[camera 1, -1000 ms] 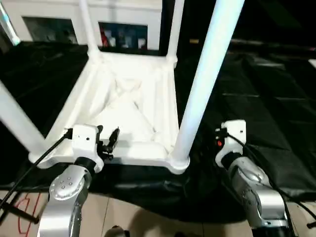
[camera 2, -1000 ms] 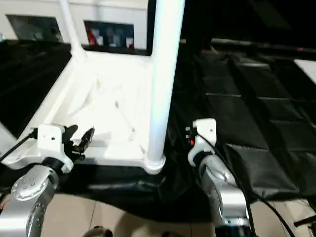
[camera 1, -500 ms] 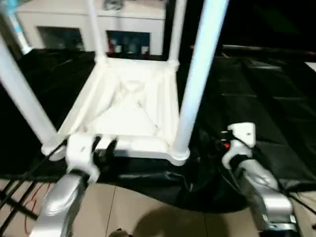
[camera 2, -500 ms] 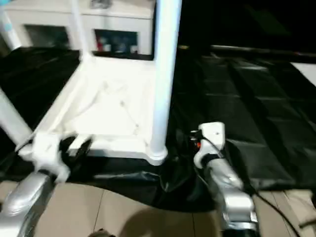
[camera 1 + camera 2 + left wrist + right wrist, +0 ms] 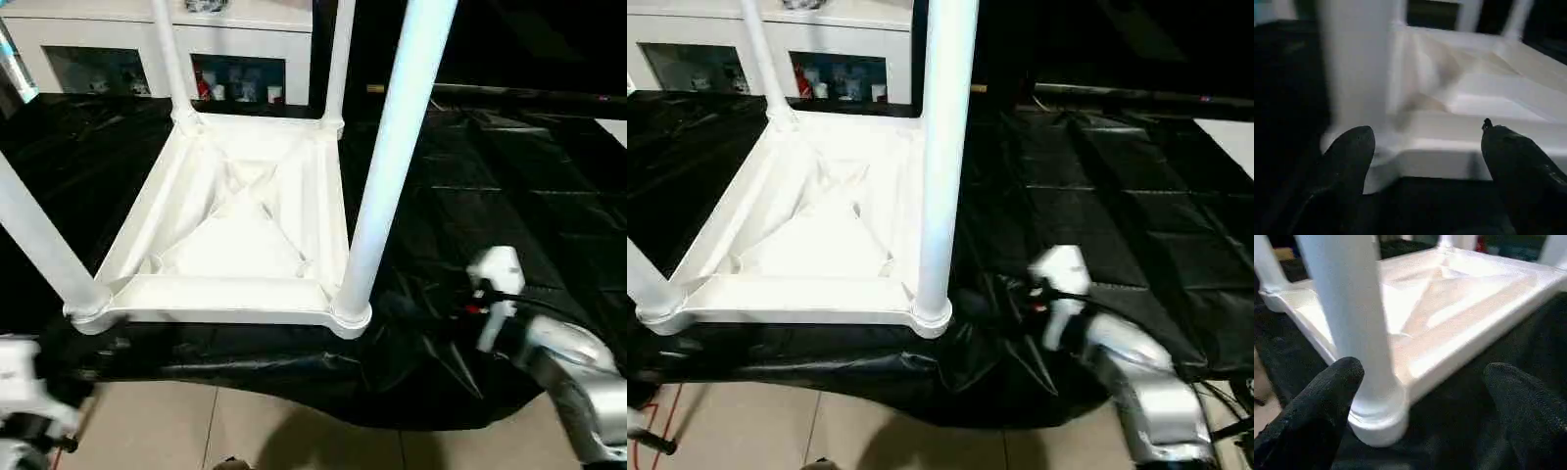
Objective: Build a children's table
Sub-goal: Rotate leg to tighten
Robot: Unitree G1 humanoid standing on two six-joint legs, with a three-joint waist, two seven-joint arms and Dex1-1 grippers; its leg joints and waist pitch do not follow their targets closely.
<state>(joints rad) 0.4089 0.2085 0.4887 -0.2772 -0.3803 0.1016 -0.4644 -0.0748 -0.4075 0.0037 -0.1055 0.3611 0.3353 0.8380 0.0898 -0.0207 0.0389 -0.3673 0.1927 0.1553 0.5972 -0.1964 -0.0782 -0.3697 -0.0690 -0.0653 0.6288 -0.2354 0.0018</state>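
The white children's table [image 5: 245,245] lies upside down on a black sheet, ribbed underside up. All of its legs stand in the corner sockets; the near right leg [image 5: 392,166] and near left leg [image 5: 39,245] are closest to me. My left gripper [image 5: 1425,131] is open and holds nothing. It hangs just off the table's near left corner [image 5: 1376,166], apart from it. My right gripper [image 5: 1422,369] is open and holds nothing too. It faces the near right corner socket [image 5: 1376,416] without touching it. The right wrist housing [image 5: 495,269] sits right of that corner.
A white cabinet with glass doors [image 5: 157,39] stands behind the table. The black sheet [image 5: 509,176] spreads wide to the right, and its crumpled front edge [image 5: 323,382] hangs onto the tiled floor [image 5: 245,431]. A red cable [image 5: 642,446] lies at the lower left.
My left gripper has pulled back from the table's near rim to the lower left, and its fingers have spread. The right arm has drifted right, away from the corner. The view has shifted too.
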